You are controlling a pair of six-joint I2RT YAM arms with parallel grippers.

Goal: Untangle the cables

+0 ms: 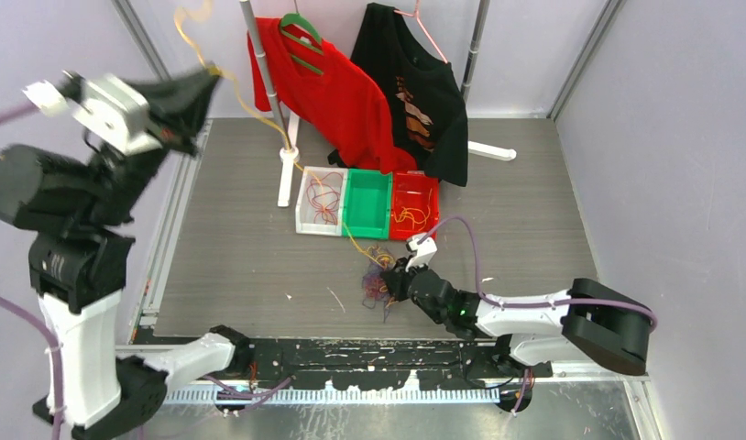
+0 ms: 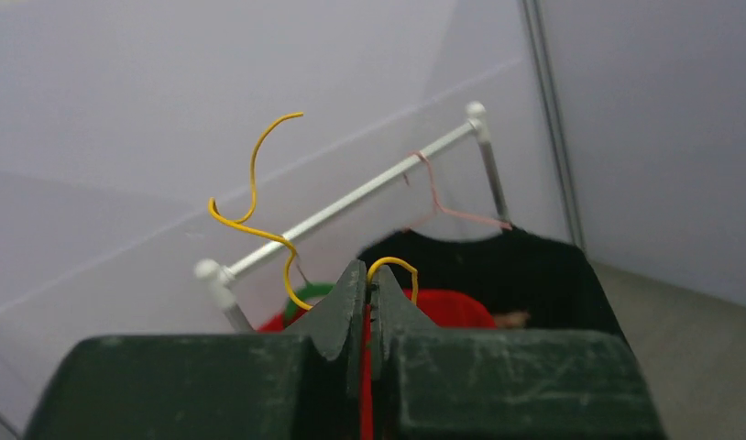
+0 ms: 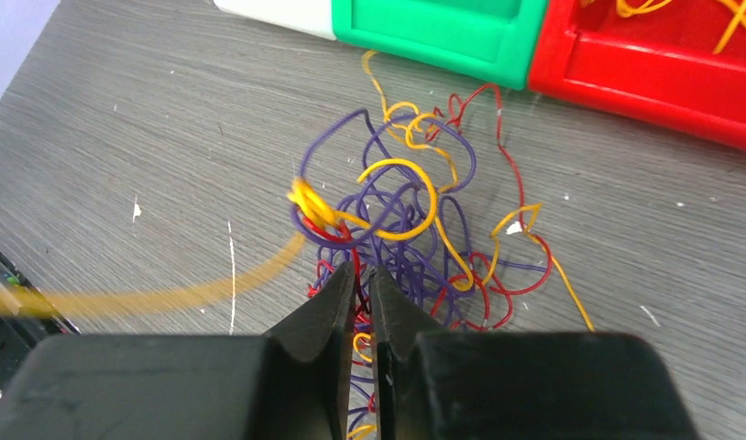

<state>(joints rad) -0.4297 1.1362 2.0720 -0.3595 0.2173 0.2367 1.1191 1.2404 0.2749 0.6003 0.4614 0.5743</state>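
The cables [image 1: 378, 282] lie as a tangle of purple, red and yellow strands on the grey table, just in front of the bins. My right gripper [image 1: 397, 278] sits low at the tangle's right edge. In the right wrist view its jaws [image 3: 362, 273] stand almost together, with red and yellow strands of the tangle [image 3: 397, 220] pinched between them. My left gripper [image 1: 209, 73] is raised high at the far left, shut on one yellow cable [image 1: 296, 165] that stretches from it down to the tangle. The free end of that yellow cable [image 2: 259, 183] curls above the shut tips [image 2: 369, 280].
A white bin [image 1: 305, 220] with red strands, a green bin [image 1: 367, 203] and a red bin [image 1: 415, 203] with yellow strands stand behind the tangle. A clothes rack [image 1: 287, 174] holds a red shirt [image 1: 333, 101] and a black shirt [image 1: 424, 101] at the back.
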